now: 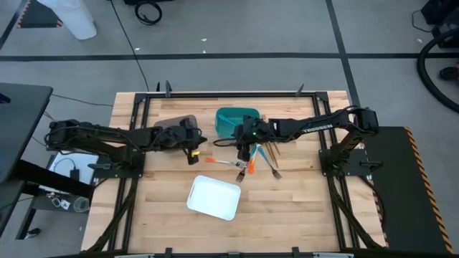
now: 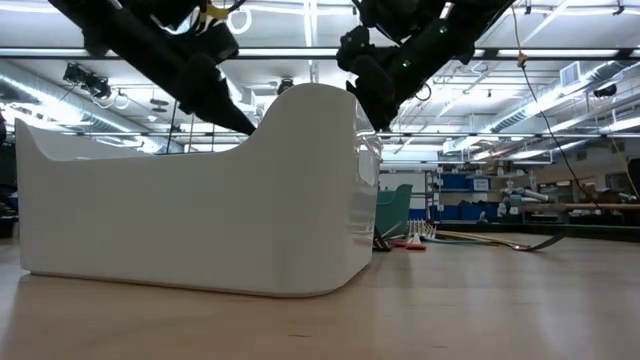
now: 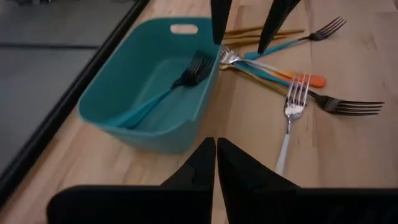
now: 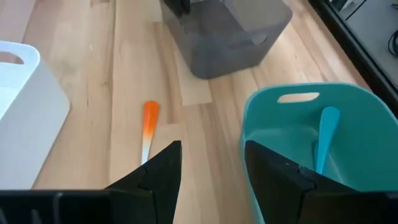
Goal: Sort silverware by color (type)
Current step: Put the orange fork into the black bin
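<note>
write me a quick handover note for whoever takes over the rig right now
Left gripper: shut, empty, over the table between grey bin and teal bin.
Right gripper: open, empty, hovering by the teal bin above the loose pile.
Done: one teal-handled fork lies in the teal bin.
Left: orange-handled utensil and the mixed forks on the table; white bin looks empty, grey bin's contents unclear.
</note>
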Robot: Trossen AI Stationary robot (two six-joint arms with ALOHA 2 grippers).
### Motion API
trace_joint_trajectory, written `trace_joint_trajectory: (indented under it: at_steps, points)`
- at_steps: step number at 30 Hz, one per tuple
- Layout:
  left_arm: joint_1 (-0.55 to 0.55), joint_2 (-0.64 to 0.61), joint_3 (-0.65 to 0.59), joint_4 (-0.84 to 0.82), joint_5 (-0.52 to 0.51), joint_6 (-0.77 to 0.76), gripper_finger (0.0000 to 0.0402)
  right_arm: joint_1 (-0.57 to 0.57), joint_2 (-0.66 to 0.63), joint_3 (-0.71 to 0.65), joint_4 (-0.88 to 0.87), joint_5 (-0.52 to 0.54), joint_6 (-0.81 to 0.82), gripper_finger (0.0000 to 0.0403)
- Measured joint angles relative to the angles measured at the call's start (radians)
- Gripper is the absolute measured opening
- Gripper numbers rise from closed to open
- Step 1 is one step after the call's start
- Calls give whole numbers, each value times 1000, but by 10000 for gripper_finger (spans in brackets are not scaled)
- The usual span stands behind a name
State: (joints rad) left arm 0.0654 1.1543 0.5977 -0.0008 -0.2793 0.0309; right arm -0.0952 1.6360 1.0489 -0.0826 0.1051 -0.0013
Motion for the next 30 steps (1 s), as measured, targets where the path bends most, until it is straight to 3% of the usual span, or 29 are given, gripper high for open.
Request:
trace_joint_trajectory:
  at_steps: [3,11,24,30]
  points:
    - [0,-35,10,-57,-1,-32,18,-1,0,0,-1,-1,-1,187]
    - [0,-18,198,-440,-31,-125,31,-2,0,0,-30,8,-1,187]
    - [-31,56,344,-798,-133,-337,141,30,0,-8,-48,134,1,187]
    - [-43,153,433,-983,-176,-456,150,48,0,-8,-104,133,0,187]
